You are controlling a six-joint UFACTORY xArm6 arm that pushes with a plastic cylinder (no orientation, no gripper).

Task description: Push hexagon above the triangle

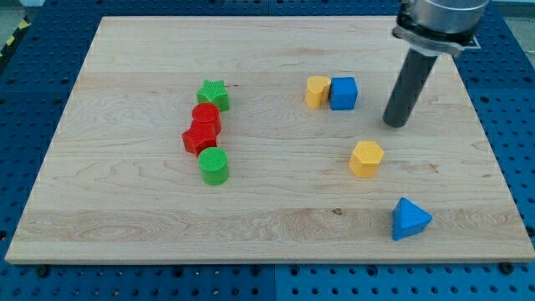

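Observation:
A yellow hexagon block [366, 158] lies right of the board's centre. A blue triangle block [410, 219] lies below and to the right of it, near the board's bottom right. My tip [395, 123] rests on the board above and slightly right of the yellow hexagon, a short gap away from it. The dark rod rises from the tip to the view's top right.
A yellow block [316, 91] and a blue cube [343, 93] sit side by side left of my tip. On the left a green star [214, 94], two red blocks [206, 117] [199, 139] and a green cylinder [214, 165] form a column. The wooden board [125, 209] lies on a blue pegboard.

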